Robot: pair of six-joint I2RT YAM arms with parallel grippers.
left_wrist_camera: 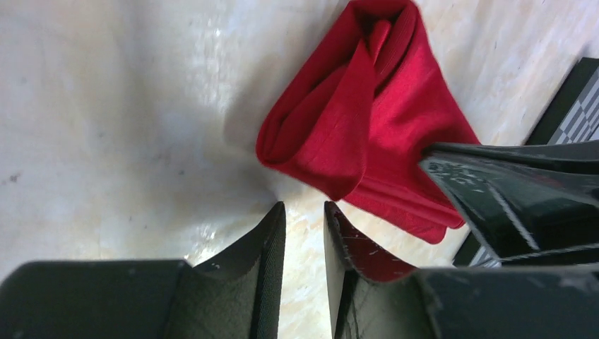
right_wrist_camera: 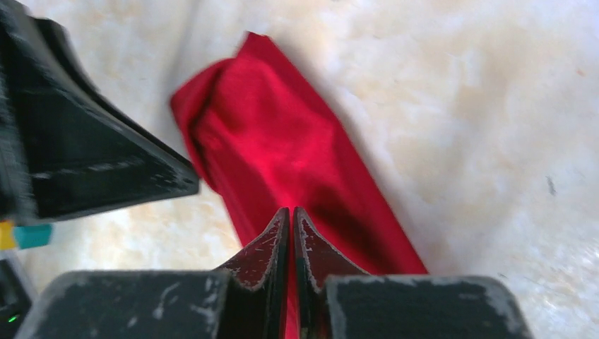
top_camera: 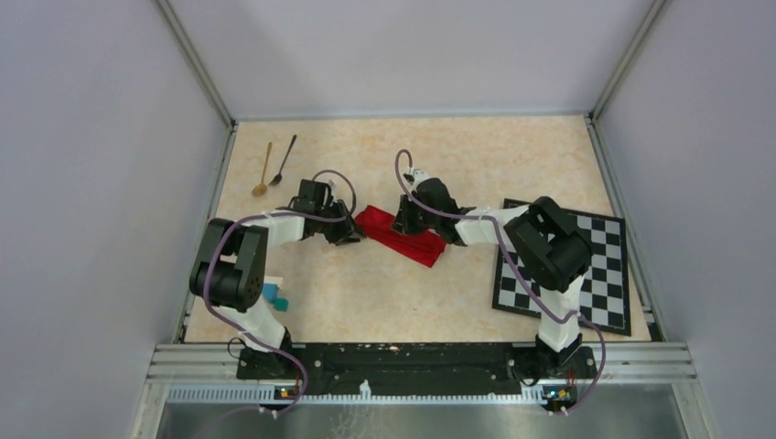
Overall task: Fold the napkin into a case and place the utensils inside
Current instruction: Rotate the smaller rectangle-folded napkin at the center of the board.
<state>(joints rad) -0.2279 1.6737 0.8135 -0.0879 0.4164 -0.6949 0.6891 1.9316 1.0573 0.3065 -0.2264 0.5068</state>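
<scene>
The napkin (top_camera: 401, 234) lies mid-table, folded into a narrow strip; the gold spoon (top_camera: 265, 167) and black spoon (top_camera: 285, 159) sit side by side at its ten o'clock, the chequered mat (top_camera: 599, 265) at three. My left gripper (left_wrist_camera: 304, 208) sits slightly parted, empty, just off its nine o'clock end; my right gripper (right_wrist_camera: 291, 212), over its middle, is nearly closed.

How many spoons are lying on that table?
2. The gold spoon and the black spoon lie side by side near the table's far left corner, away from the red cloth. No others show.
</scene>
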